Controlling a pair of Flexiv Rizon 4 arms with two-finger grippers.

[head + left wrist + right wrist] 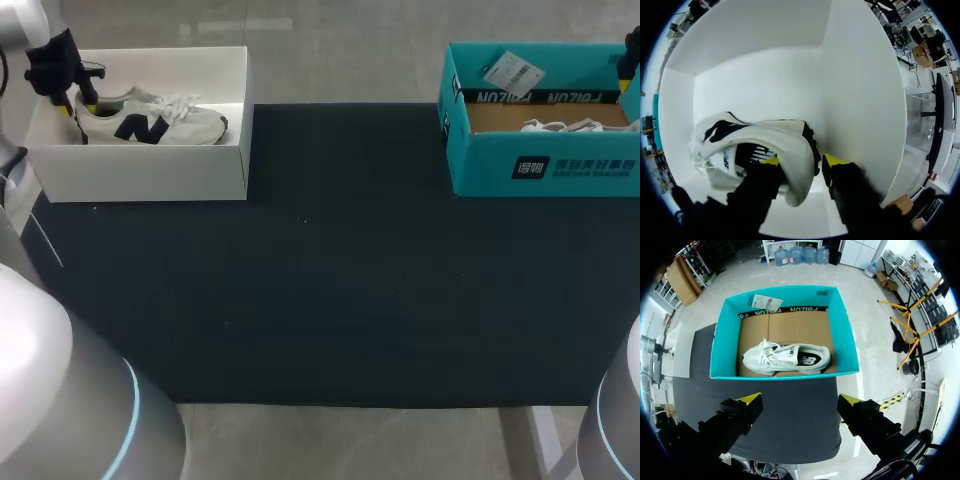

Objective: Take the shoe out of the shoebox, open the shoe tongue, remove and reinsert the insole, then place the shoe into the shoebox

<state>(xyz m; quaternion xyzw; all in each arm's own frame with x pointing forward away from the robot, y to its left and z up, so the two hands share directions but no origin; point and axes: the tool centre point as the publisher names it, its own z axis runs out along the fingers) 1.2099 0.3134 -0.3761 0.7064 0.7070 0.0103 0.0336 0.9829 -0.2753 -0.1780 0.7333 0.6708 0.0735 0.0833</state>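
left gripper: down inside the white shoebox, at the back end of the shoe. Jaws are apart and straddling the heel, one yellow tip inside the collar and the other just outside it. Looks like a sliver of gap there, so not clamped.
sneaker: white with a dark logo, lying in that box, toe toward the table's middle.
right gripper: hovering above the near wall of the teal shoebox, jaws wide apart, holding nothing.
second sneaker: white, on the teal box's cardboard floor.
black mat: both boxes sit along its far edge, well apart.
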